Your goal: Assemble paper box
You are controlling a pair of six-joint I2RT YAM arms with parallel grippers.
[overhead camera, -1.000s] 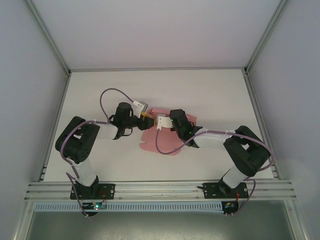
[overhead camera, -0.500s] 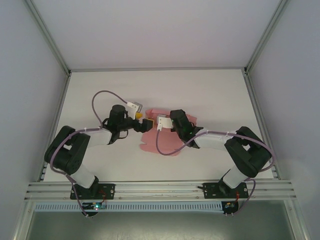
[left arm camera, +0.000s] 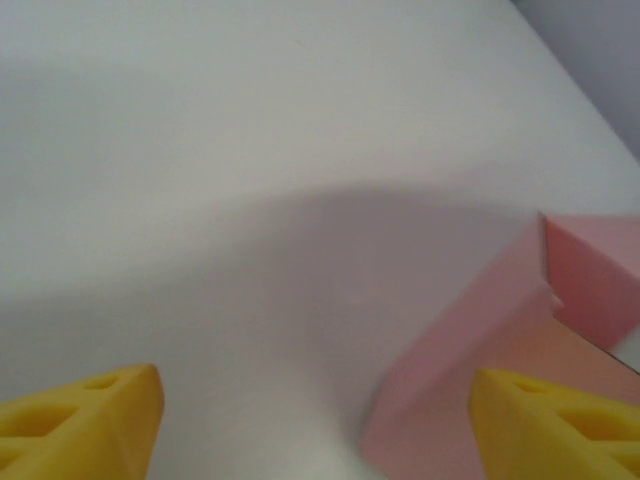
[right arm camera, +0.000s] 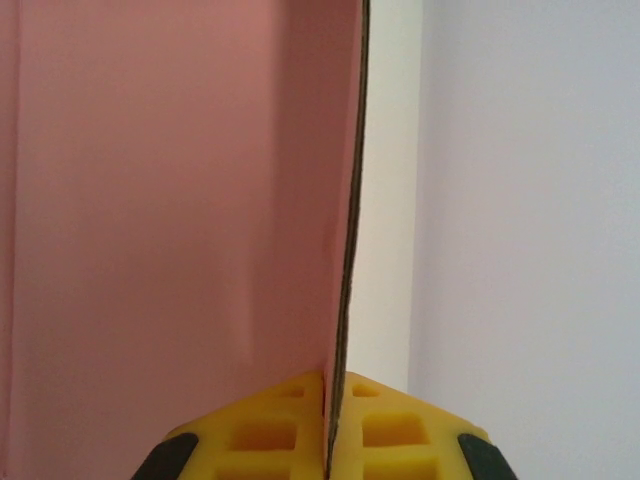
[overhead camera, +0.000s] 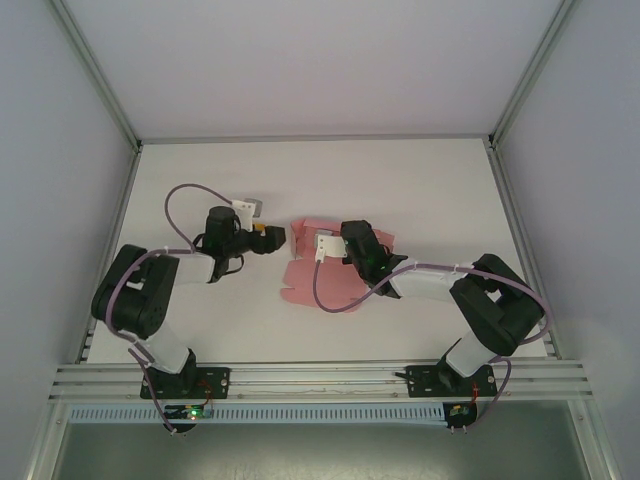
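The paper box (overhead camera: 322,286) lies near the middle of the white counter (overhead camera: 430,190) as a pink card sheet, partly unfolded. Most of it is flat on the surface, and its far part sits under the right arm's wrist. From the right wrist, one pink panel stands on edge and fills the left half of the view, its thin dark edge running straight down to the fingertips.

The right pincer (right arm camera: 335,400) is closed on that panel. Its two yellow pads meet with only the card's thickness between them, and the card edge enters the seam where they press together. In the overhead view this arm reaches in from the right, its black wrist and white camera mount over the upper middle of the sheet.

The left pincer (overhead camera: 270,237) stands just left of the box's far left corner, with a strip of bare counter between them in the overhead view. It is open and holds nothing. From the left wrist its yellow fingers (left arm camera: 85,420) sit wide apart at the two bottom corners of the view, with bare counter and a raised pink corner of the box ahead. The right-hand finger overlaps the pink card there, and whether it touches cannot be told.
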